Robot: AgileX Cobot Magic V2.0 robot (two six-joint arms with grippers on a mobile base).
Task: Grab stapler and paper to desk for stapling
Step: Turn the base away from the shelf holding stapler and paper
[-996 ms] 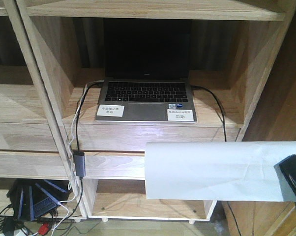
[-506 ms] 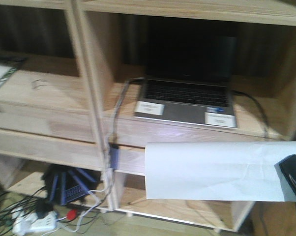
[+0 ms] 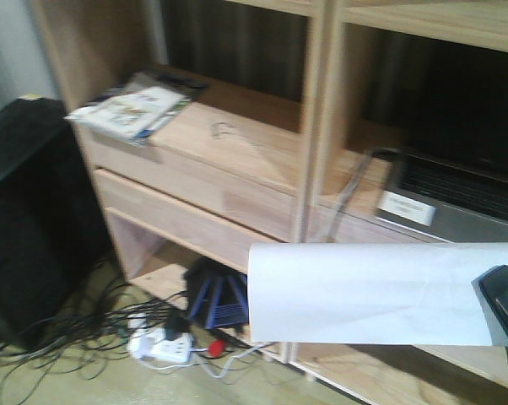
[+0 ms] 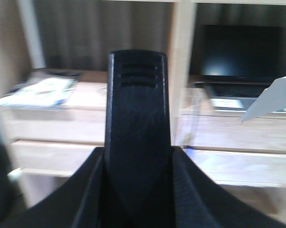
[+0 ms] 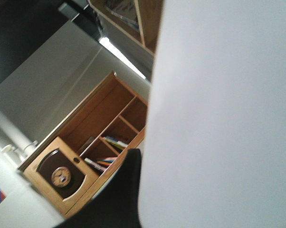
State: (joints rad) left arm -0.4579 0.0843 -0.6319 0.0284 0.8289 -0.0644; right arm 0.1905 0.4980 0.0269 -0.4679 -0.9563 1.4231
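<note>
Both items aloft, no bench in sight. We hold the stapler (image 4: pixel 137 104) in the left hand (image 4: pixel 138 161), fingers closed narrow on the black body, which sticks straight out ahead of the wrist cam, slotted end up. The right hand (image 3: pixel 500 305) pinches the paper (image 3: pixel 364 291) by its right end, at the front view's edge. The sheet's long axis runs sideways, reaching left across our front, w/ the free end in mid-air before the shelves (image 3: pixel 237 181) & the laptop (image 3: pixel 456 198). We face shelving, not a worktop, so the bench is out of frame; which way it lies, we can't tell. Our read: the next move is a turn toward it, and the wide sheet, not the stapler, needs clearance from the shelf posts.
</note>
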